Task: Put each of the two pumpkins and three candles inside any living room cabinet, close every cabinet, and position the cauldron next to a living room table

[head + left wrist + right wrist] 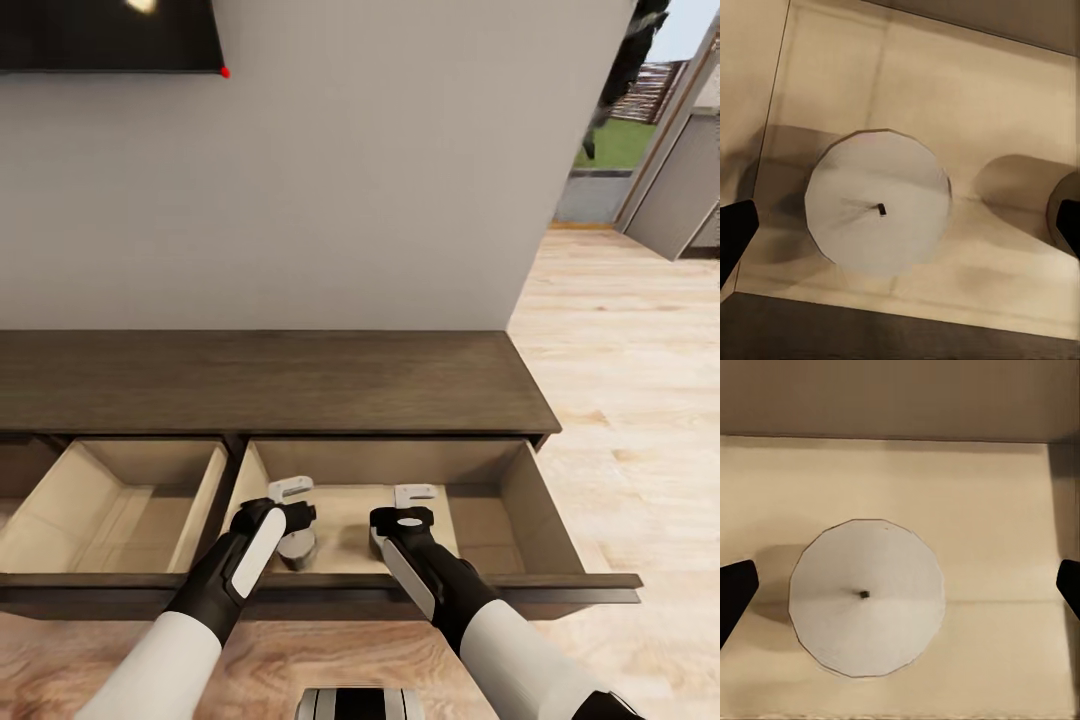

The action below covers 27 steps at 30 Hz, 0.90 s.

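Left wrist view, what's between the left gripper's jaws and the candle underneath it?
Nothing. In the left wrist view the candle stands on the bare beige drawer floor, with open space on either side between it and the spread jaws of the left gripper.

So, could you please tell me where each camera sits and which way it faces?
Head view: high, facing down at the cabinet and both arms in its open drawer.
Left wrist view: looks down on a candle; dark fingertips at the edges.
Right wrist view: looks down on another candle.
Both wrist views share the drawer's beige floor.
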Tool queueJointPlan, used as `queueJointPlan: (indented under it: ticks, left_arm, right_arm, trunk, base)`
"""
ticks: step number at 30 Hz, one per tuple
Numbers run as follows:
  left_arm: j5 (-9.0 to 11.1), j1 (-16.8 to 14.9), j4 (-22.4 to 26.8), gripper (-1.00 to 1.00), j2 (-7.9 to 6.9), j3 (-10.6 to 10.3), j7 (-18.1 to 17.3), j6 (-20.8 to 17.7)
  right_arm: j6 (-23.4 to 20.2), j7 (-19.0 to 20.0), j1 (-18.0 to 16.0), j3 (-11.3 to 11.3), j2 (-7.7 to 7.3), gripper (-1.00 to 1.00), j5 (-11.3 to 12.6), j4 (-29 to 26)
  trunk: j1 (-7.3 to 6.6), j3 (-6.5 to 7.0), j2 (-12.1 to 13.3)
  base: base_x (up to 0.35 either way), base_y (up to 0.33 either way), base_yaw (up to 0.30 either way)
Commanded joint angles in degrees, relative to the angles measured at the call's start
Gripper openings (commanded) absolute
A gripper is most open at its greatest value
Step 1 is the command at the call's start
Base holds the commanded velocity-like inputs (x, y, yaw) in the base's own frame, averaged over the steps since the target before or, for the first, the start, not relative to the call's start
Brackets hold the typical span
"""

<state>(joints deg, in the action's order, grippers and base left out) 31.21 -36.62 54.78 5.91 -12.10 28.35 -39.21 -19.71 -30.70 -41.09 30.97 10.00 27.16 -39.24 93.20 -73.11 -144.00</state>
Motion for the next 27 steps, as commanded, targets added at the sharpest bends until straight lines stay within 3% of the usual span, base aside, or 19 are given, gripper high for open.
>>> queueJointPlan:
  ticks: [1, 27]
  left_arm:
    - [0.61, -0.03, 0.05, 1.00, -0.02, -0.08, 0.53, -0.08]
    - [0.61, -0.03, 0.07, 1.00, -0.02, 0.06, 0.13, -0.08]
  right_arm:
    - [-0.24, -0.41, -0.04, 0.14, 0.00, 1.00, 0.27, -0.05]
    - [-0.21, -0.41, -0.04, 0.14, 0.00, 1.00, 0.24, -0.08]
  trunk:
    - [-0.06, 0.18, 0.00]
    - [-0.73, 5.94, 0.34]
  base:
    - [-0.156, 0.000, 0.000]
    - [-0.008, 0.000, 0.000]
